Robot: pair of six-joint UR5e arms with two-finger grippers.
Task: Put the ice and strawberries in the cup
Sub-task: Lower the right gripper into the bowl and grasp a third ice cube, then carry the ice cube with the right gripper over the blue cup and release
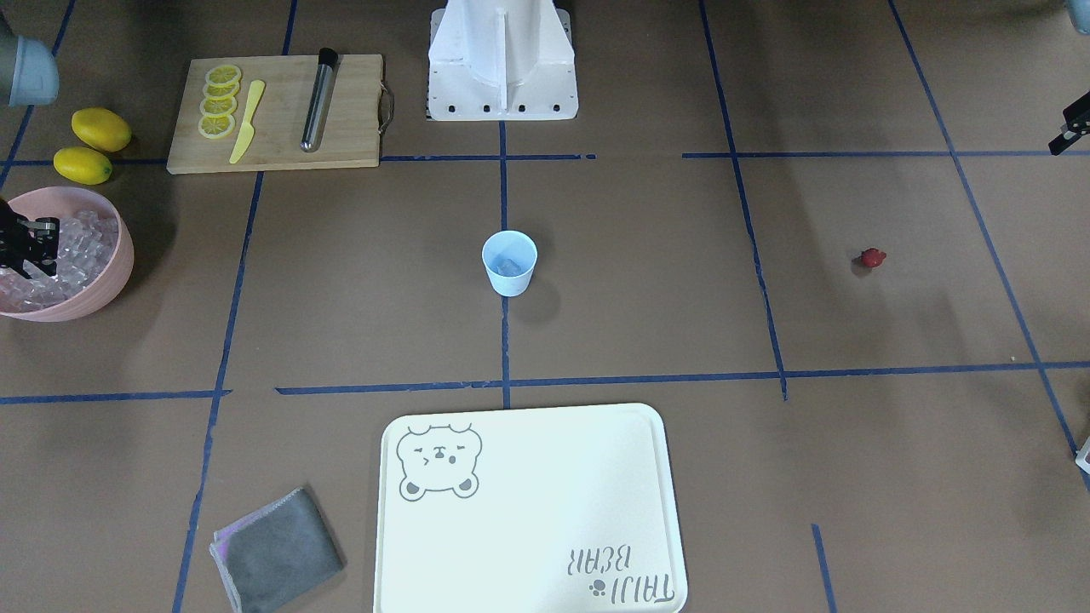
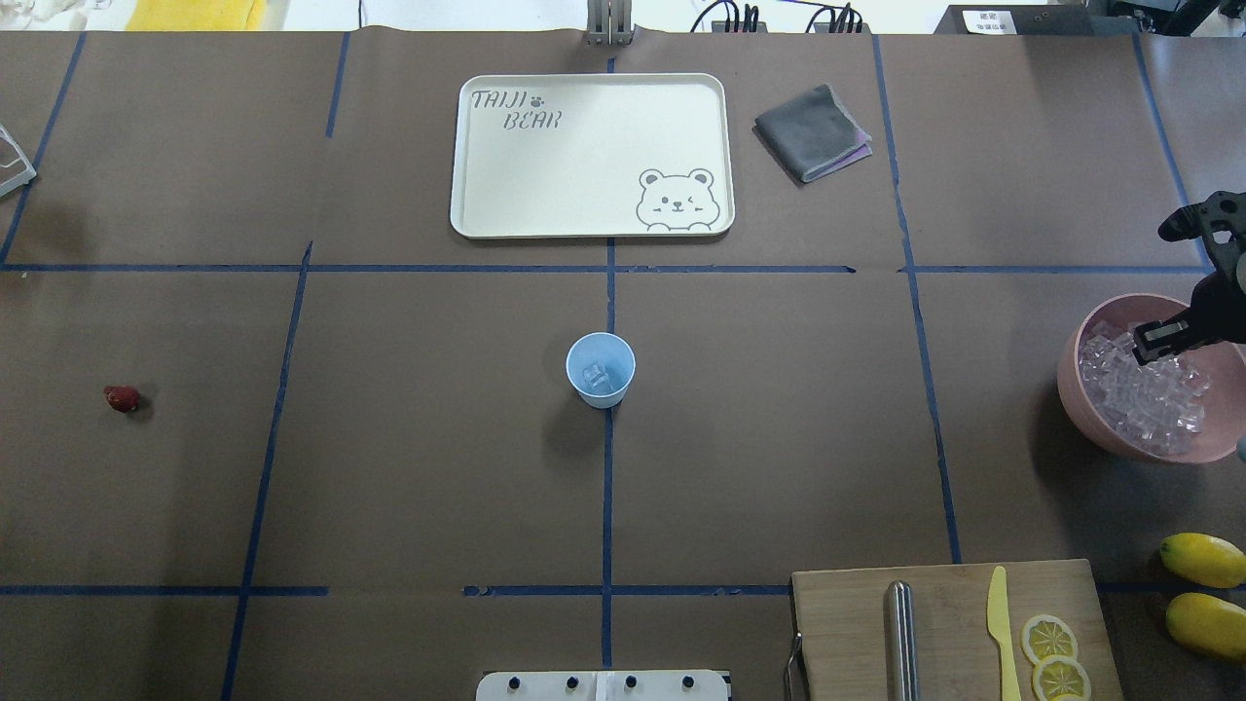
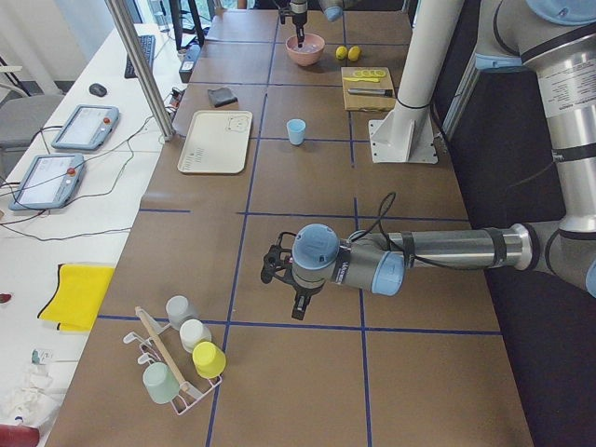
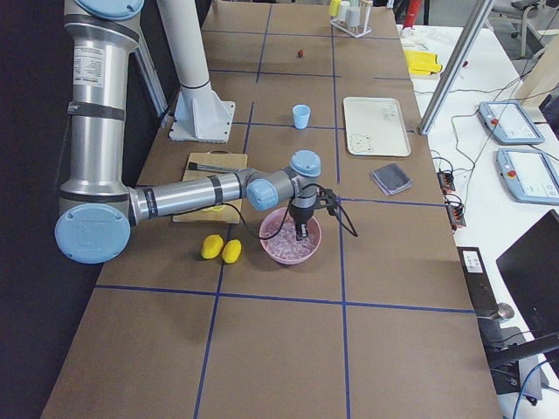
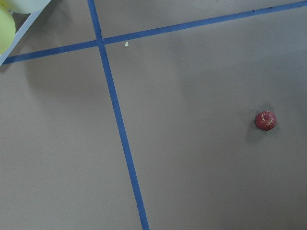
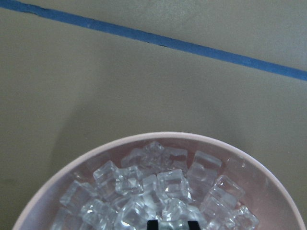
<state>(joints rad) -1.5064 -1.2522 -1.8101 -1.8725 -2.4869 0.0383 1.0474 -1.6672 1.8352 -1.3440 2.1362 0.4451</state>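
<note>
Nearest you lies the smooth cream tray [image 1: 528, 511], rounded at the corners, with a bear outline printed on it. Beside it is a folded grey cloth [image 1: 277, 549] with a soft nap. Past the blue tape line, the pale-blue plastic cup [image 1: 510, 266] stands upright on the matte brown counter [image 1: 664, 298], tapered, with one glassy cube of ice [image 1: 509, 267] at its bottom. Level with the cup and well apart from it, the strawberry [image 1: 870, 258] rests alone, small, dark red and pitted. On the opposite side, the round pink bowl [image 1: 106, 289] holds a heap of clear cubes. The right gripper [image 6: 172, 225] sets its black tips among them with a narrow gap between; you cannot tell whether they pinch a cube. The left gripper [image 3: 296, 305] hangs above the counter near the strawberry, and you cannot tell whether it is released or clenched. Farthest from you, the wooden board [image 1: 349, 119] carries lemon slices [image 1: 220, 100], a yellow knife [image 1: 247, 121] and a steel tube [image 1: 318, 100].
</note>
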